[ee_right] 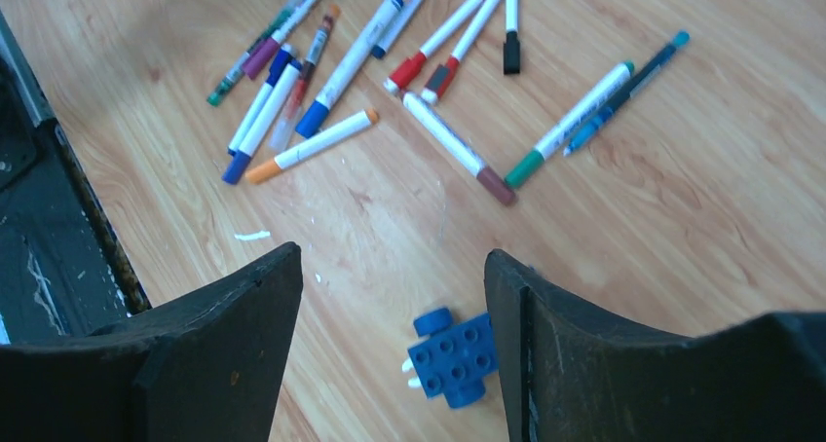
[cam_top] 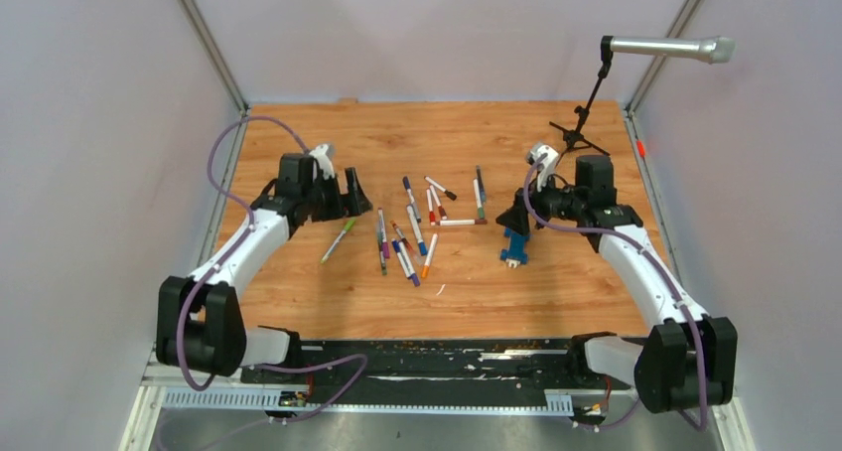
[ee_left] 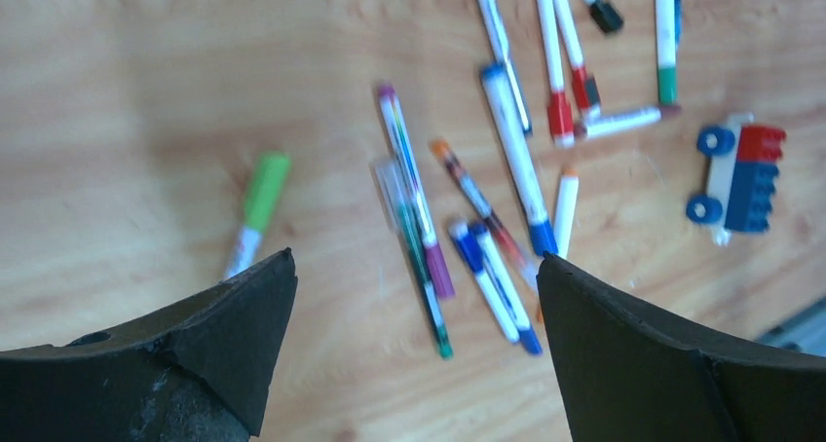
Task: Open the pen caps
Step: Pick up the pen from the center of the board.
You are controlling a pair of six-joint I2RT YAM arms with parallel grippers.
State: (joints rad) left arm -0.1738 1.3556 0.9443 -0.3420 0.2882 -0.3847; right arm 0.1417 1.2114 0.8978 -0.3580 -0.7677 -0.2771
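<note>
Top external: pen caps [cam_top: 348, 225] on pens [cam_top: 416, 229]

- The scatter of pens [cam_top: 422, 223] lies on the table [cam_top: 298, 138] between the left claw [cam_top: 353, 195] and the right claw [cam_top: 516, 218].
- A lone pen [cam_top: 338, 240] lies apart, just nearside of the left claw.
- The block toy [cam_top: 513, 248] sits just nearside of the right claw.

No writing is legible; print on the pen barrels [ee_right: 582, 109] is blurred.
</note>
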